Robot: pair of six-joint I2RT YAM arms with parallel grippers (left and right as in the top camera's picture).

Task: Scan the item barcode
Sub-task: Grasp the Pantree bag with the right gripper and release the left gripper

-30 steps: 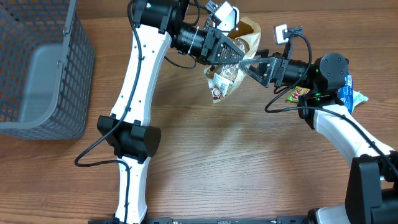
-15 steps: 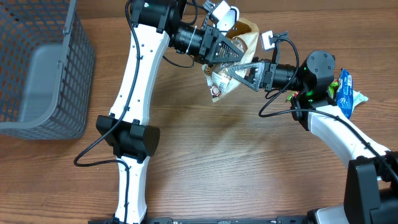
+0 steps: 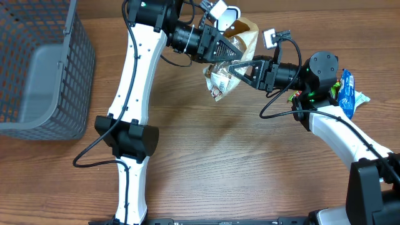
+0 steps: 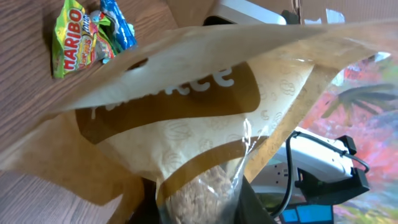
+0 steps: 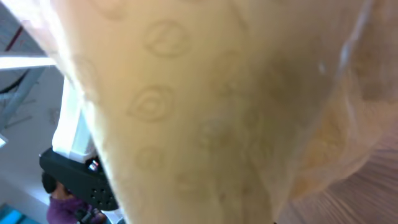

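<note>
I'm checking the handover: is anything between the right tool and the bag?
Nothing visible. The right tool reaches the bag, which the left tool holds; the bag fills the right wrist view. Whether the right tool has gripped it is unclear.

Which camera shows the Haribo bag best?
Left wrist: the Haribo bag lies in plain sight, its logo readable. Overhead shows only a small sliver of it. Right wrist shows none; the pouch fills that view.
</note>
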